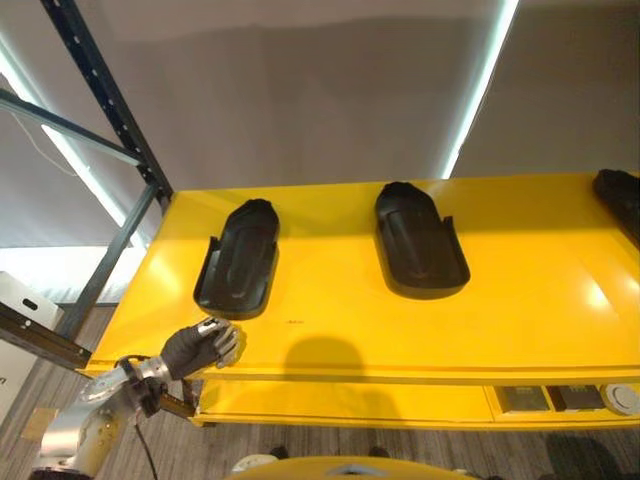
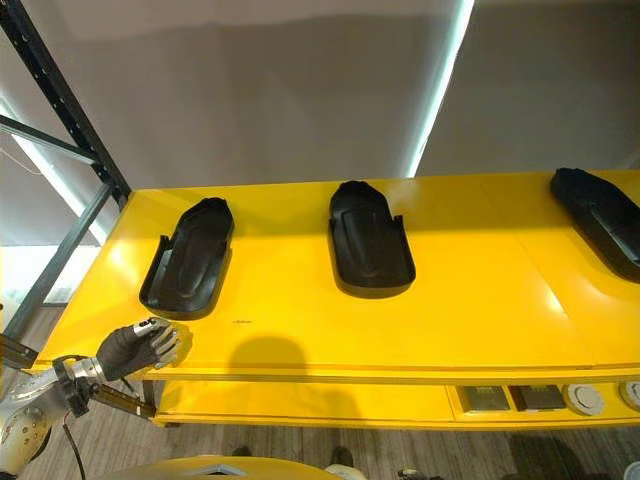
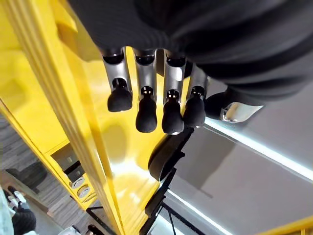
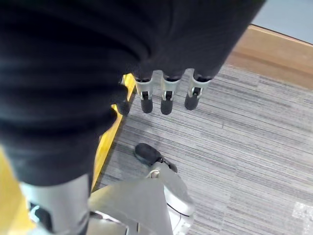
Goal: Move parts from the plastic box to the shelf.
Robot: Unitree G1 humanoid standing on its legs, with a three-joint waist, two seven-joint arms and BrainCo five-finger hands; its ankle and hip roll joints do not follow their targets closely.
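I have the left robot hand [image 1: 203,346] at the front left corner of the yellow shelf [image 1: 420,330], its thumb side up and its palm side toward me. In its own wrist view the fingers [image 3: 146,115] are curled closed, with nothing between them and the thumb, so I read that robot hand as empty. The fingertips do not touch the shelf edge.

The right robot hand [image 4: 166,95] hangs low over the grey plank floor [image 4: 254,137], fingers pointing down and uncurled, holding nothing; most of its thumb is lost against the dark cover.

Three black parts lie on the shelf. The left part [image 1: 237,260] sits just behind the left robot hand, near it but apart. The middle part [image 1: 418,240] lies well to the right of that one. The right part [image 2: 600,220] is at the far right end of the shelf, cut off by the picture edge.

A lower yellow shelf level holds small items [image 2: 540,398] I cannot make out.
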